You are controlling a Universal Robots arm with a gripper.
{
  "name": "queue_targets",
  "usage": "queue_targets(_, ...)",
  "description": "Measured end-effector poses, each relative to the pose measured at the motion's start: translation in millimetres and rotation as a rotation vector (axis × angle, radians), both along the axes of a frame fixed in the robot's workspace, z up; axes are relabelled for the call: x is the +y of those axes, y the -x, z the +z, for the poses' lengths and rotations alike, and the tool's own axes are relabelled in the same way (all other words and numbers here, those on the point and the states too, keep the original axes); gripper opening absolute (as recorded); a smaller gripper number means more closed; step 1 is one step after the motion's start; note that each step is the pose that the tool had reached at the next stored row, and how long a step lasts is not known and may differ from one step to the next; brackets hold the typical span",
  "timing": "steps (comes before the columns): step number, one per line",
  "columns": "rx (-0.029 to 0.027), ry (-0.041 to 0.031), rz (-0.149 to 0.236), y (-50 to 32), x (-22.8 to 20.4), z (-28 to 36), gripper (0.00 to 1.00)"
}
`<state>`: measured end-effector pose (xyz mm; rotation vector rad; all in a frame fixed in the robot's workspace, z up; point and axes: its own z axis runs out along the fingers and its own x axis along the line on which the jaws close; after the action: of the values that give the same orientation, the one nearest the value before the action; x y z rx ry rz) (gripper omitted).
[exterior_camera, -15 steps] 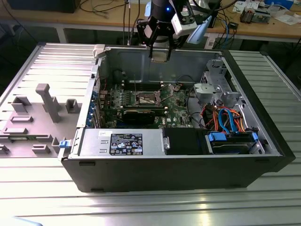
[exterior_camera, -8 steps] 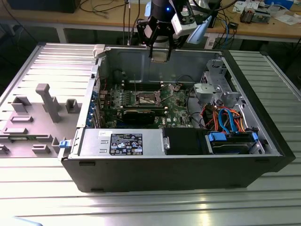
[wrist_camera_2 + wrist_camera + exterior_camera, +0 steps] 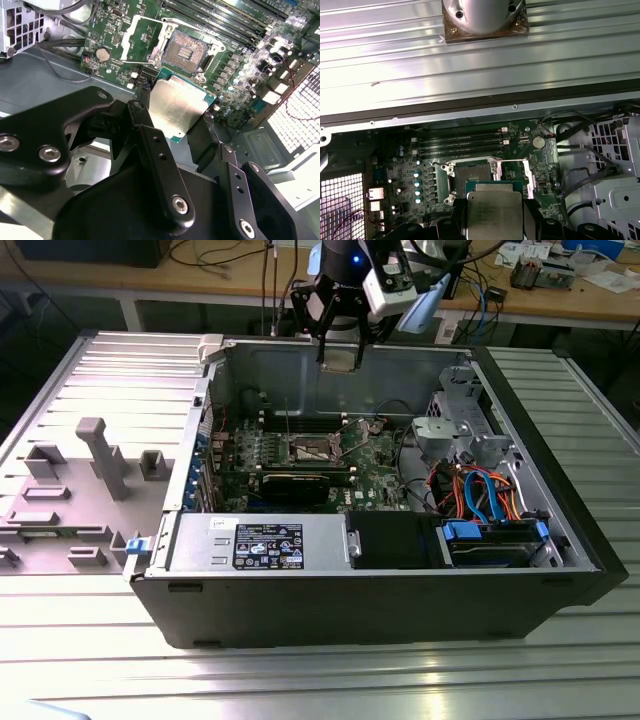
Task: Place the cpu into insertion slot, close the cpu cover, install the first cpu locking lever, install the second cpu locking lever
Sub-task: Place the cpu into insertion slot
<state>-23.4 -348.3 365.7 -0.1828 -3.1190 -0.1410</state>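
Observation:
My gripper hangs high over the open computer case, shut on the cpu, a flat square chip with a silvery metal top and green edge. In both wrist views the black fingers press on two opposite sides of the chip. Below it on the green motherboard lies the insertion slot, a dark square socket with a silver rim, uncovered. The cpu cover, a silver frame with a square window, is swung open beside the slot. The chip is well above the slot, not touching it.
The black tower case lies on its side on a ribbed metal table. Memory slots run along one side of the socket. A drive cage and cables stand at the exterior view's right. A grey moulded tray lies at its left.

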Motion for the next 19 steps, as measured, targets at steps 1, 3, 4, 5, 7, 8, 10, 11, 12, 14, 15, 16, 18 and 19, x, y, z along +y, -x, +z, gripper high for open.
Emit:
queue_targets(1, 0.0, -0.0001, -0.001, 0.0, 0.0, 0.0, 0.54)
queue_targets(3, 0.0, 0.0, -0.004, 0.0, 0.0, 0.0, 0.54)
queue_targets(4, 0.0, 0.0, -0.005, 0.0, 0.0, 0.0, 0.54)
queue_targets(5, 0.0, 0.0, -0.006, 0.0, 0.0, 0.0, 0.54)
queue_targets(7, 0.0, 0.0, -0.009, 0.0, 0.0, 0.0, 0.54)
queue_targets(8, 0.0, 0.0, -0.011, 0.0, 0.0, 0.0, 0.54)
queue_targets(10, -0.0001, 0.0, -0.013, 0.0, 0.0, 0.0, 0.54)
queue_targets(11, 0.0, 0.0, -0.014, 0.0, 0.0, 0.0, 0.54)
queue_targets(12, 0.0, 0.0, -0.016, 0.0, 0.0, 0.0, 0.54)
queue_targets(14, 0.0, 0.0, -0.02, 0.0, 0.0, 0.0, 0.54)
queue_targets(15, 0.0, 0.0, -0.029, 0.0, 0.0, 0.0, 0.54)
queue_targets(16, 0.0, 0.0, -0.038, 0.0, 0.0, 0.0, 0.54)
queue_targets(18, 0.0, -0.0001, -0.054, 0.0, 0.0, -0.1, 0.54)
queue_targets(19, 0.0, 0.0, -0.061, 0.0, 0.0, -0.1, 0.54)
